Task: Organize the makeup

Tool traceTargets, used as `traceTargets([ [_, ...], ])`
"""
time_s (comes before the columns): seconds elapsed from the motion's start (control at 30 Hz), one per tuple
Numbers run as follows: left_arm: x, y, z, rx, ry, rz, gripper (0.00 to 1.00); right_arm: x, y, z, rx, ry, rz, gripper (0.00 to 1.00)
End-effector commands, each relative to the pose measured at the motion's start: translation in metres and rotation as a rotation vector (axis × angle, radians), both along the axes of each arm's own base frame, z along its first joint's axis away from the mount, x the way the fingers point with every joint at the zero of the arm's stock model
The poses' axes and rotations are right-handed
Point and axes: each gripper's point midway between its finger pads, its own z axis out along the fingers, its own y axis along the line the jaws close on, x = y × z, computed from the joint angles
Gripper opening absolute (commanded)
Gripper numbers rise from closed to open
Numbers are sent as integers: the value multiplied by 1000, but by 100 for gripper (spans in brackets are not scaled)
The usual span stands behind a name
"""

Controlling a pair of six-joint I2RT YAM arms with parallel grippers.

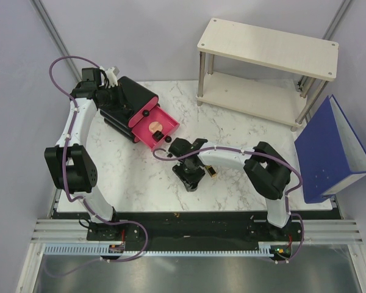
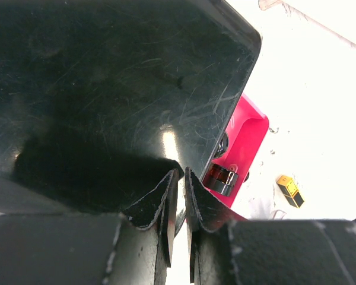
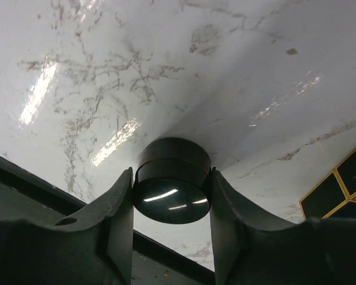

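Observation:
My right gripper (image 3: 171, 176) is shut on a small round black compact (image 3: 172, 155), held at or just above the marble table (image 3: 166, 71). In the top view this gripper (image 1: 190, 178) is at the table's middle front. A gold-and-black lipstick (image 1: 211, 171) lies just right of it and also shows in the right wrist view (image 3: 338, 190). My left gripper (image 2: 181, 174) is shut and empty, over the top of the black box (image 2: 118, 77). The box's pink drawer (image 1: 168, 123) is open and holds a peach compact (image 1: 154, 126) and an amber jar with a black cap (image 2: 221, 179).
The black box (image 1: 131, 93) stands at the table's back left, its open drawer pointing toward the middle. A white two-level shelf (image 1: 268, 49) stands at the back right. A blue binder (image 1: 332, 149) stands upright at the right edge.

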Motion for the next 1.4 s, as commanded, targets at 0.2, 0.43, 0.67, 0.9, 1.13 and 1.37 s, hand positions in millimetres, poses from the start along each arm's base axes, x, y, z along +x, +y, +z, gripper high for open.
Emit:
traceTargets([
  [0.2, -67, 18, -89, 112, 398, 1, 20, 27, 17, 26, 32, -107, -6, 19],
  [0.43, -68, 18, -88, 115, 396, 5, 20, 67, 53, 86, 121, -243, 12, 19],
  [0.67, -71, 19, -89, 126, 402, 5, 20, 121, 79, 116, 181, -348, -2, 20],
  [0.9, -75, 20, -89, 129, 404, 8, 20, 189, 85, 154, 294, -445, -130, 21],
  [1.13, -76, 21, -91, 133, 411, 8, 20, 237, 89, 173, 435, -510, -258, 22],
  [1.37, -76, 22, -93, 137, 414, 10, 20, 253, 98, 153, 462, -475, -288, 25],
])
